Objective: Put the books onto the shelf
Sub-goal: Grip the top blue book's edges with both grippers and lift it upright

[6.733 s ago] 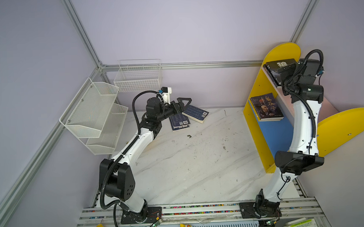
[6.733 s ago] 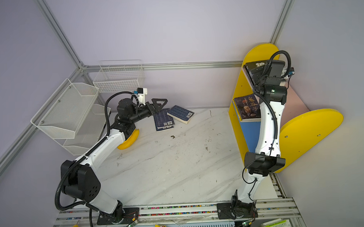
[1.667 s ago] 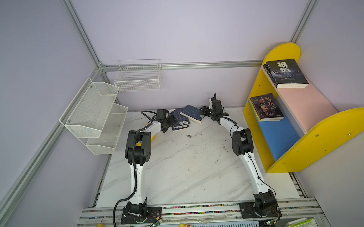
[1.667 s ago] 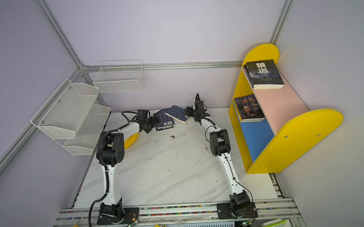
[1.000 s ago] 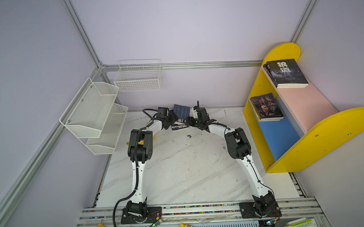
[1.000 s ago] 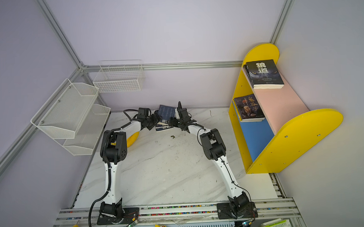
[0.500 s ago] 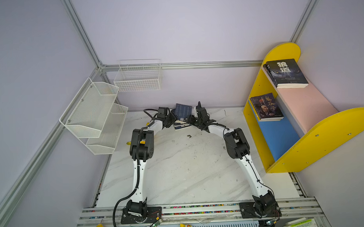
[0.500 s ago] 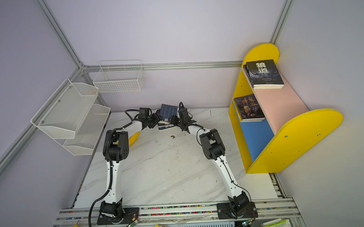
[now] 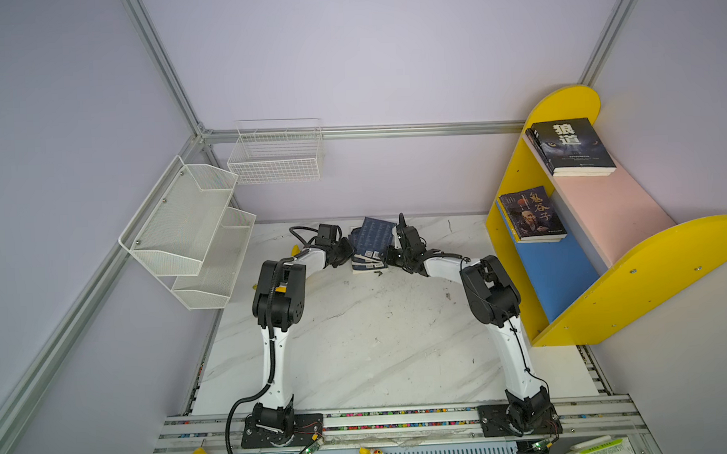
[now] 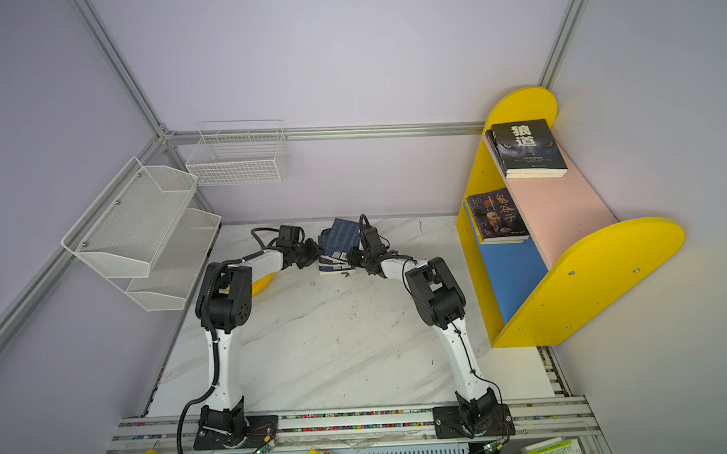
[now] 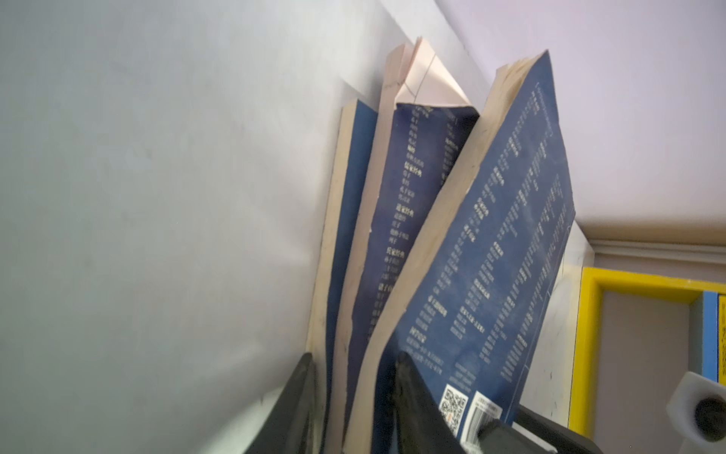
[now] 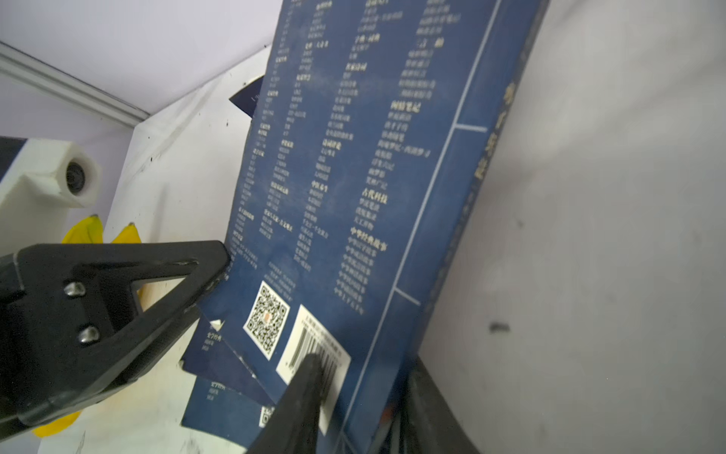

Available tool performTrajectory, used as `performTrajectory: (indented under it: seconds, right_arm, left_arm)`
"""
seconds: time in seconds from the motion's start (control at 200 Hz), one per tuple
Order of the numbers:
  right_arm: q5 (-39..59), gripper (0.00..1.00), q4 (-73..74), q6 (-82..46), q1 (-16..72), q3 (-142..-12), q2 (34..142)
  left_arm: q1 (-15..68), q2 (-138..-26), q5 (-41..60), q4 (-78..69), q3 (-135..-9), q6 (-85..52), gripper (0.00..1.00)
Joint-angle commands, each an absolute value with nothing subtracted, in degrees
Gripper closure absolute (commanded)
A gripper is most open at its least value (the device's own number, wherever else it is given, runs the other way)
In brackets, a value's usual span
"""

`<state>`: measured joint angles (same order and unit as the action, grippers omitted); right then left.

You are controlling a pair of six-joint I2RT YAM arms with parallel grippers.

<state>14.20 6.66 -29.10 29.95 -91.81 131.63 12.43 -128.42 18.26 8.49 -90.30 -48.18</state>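
**Pincer positions at the navy book pile**

Right pincer (image 9: 390,257): pinching the raised navy book (image 9: 374,236) at its lower edge. In the right wrist view one finger (image 12: 310,393) lies on the barcode of the back cover. Its partner sits on the far side, by the spine. The book stands tilted up off the pile at the upper centre of both top views.

Left pincer (image 9: 348,254): meets the same pile from the left of the frame. In the left wrist view its jaws bracket the near edges of the raised book and of the lower navy books (image 11: 396,204) beneath it. The gap between the jaws is narrow, but whether they press on the books cannot be told. One left finger (image 12: 118,298) touches the raised book's cover.

Other books: on the shelf (image 9: 574,104) at the right of the frame, well apart from both pincers. A black book (image 9: 571,146) lies on the pink board (image 9: 611,215). A dark book (image 9: 532,214) lies on the blue board (image 9: 559,275).
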Motion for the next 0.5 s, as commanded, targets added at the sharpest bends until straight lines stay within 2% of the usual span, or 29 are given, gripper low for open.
performTrajectory:
  seconds: [0.0, 0.135, 0.195, 0.29, 0.36, 0.425, 0.495]
  right_arm:
    - [16.7, 0.65, 0.9, -24.6, 33.5, -83.7, 127.3]
    - [17.2, 0.65, -4.2, -22.7, 34.6, -74.3, 119.1]
    - [16.6, 0.62, -4.7, -23.2, 34.8, -68.7, 114.6]
    - [15.7, 0.57, -4.8, -25.1, 34.8, -61.9, 107.9]
    - [14.9, 0.44, -5.5, -25.9, 34.8, -60.0, 103.9]
    - [13.4, 0.38, -6.0, -26.4, 34.8, -59.6, 101.3]
    - [11.0, 0.33, -5.8, -26.5, 34.7, -60.3, 100.2]
  left_arm:
    - [16.5, -123.6, 27.0, 17.1, -80.4, -44.5, 0.7]
    - [17.0, -114.9, 28.3, 22.3, -69.4, -42.0, 0.72]
    - [16.5, -110.7, 26.9, 25.8, -66.5, -40.5, 0.69]
    - [16.4, -104.4, 23.4, 29.8, -64.1, -38.4, 0.56]
    - [16.4, -101.3, 22.3, 30.8, -63.9, -38.1, 0.45]
    - [16.4, -99.6, 21.4, 31.0, -64.7, -38.2, 0.38]
    - [16.4, -98.9, 20.5, 30.9, -66.7, -38.0, 0.35]
